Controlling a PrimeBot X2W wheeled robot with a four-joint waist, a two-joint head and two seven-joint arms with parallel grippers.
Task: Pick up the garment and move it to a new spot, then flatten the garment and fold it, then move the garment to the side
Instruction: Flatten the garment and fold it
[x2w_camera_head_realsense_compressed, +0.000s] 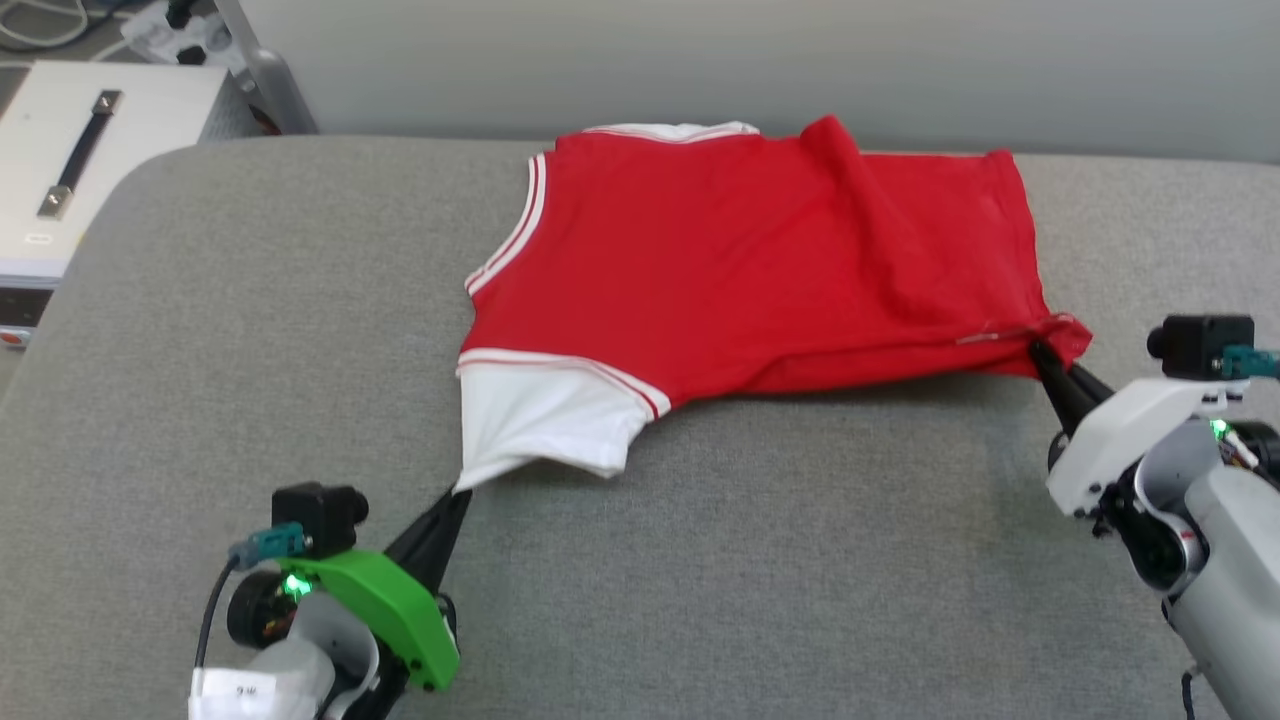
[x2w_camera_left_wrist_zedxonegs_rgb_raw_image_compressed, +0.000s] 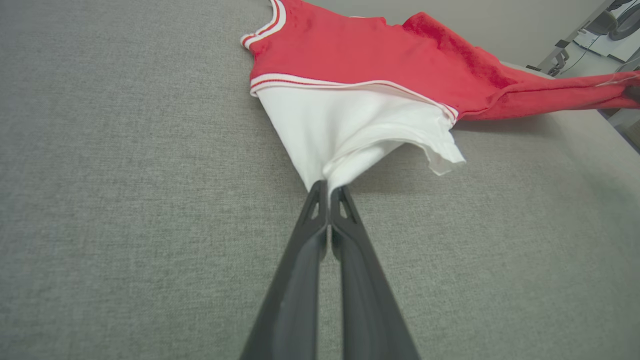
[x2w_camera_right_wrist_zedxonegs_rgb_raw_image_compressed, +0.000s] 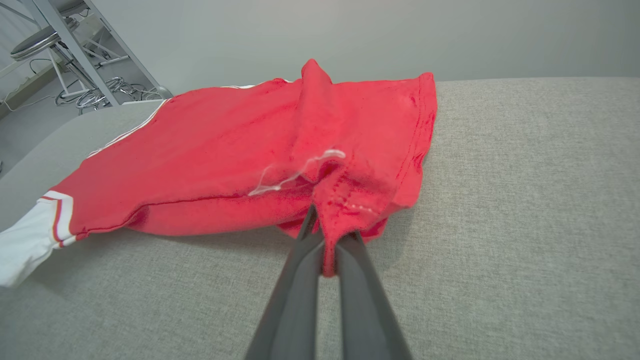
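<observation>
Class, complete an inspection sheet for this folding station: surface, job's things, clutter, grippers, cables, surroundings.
Surface: grey woven table top, no stains seen.
Job's things: garment, red with white sleeve, spread out, one raised crease across it.
Clutter: nothing seen.
Grippers: left gripper shut on the white sleeve's tip; right gripper shut on a red hem corner.
Cables: dark cable at the left wrist camera; loose floor cables beyond the table.
Surroundings: pale wall; white case with a handle; stool.

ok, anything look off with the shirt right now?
The garment isn't flat: a raised ridge runs from the far edge to the right gripper. A loose white thread lies by that corner.
</observation>
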